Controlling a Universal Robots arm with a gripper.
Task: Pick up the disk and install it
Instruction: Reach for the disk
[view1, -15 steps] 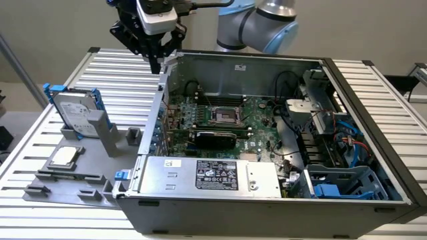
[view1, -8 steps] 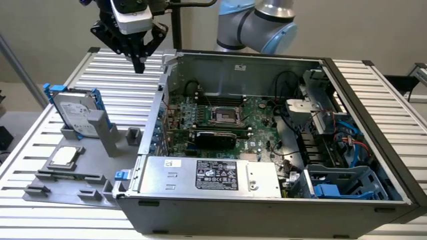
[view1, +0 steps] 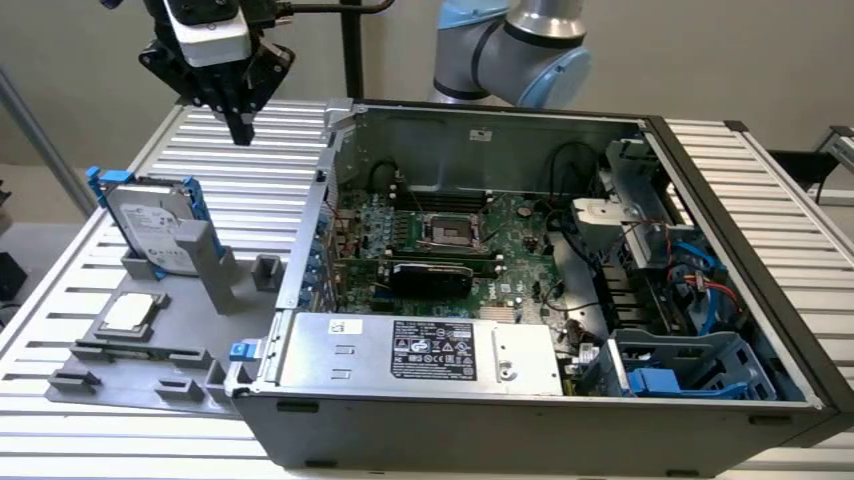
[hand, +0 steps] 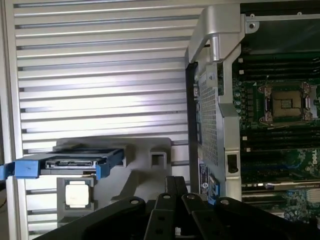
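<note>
**Closed gripper above the bench, disk parked in its stand**

The gripper (view1: 242, 125) hangs over the slatted table (view1: 260, 190), fingers pressed together and holding nothing. At about seven o'clock from it in the exterior view, the disk (view1: 150, 225) stands on edge in a grey stand (view1: 147, 362).

It looks rigid, dense and shock-shy, with slick metal faces. I'd pinch it across the flat faces near the top edge.

I count one disk, one CPU chip (view1: 130, 312) and one open computer case (view1: 534, 395).

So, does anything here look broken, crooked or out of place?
Nothing looks damaged or spilled. The disk stands on edge in its grey holder beside the open computer case; that looks deliberate. The gripper hangs shut above the table, holding nothing.
</note>
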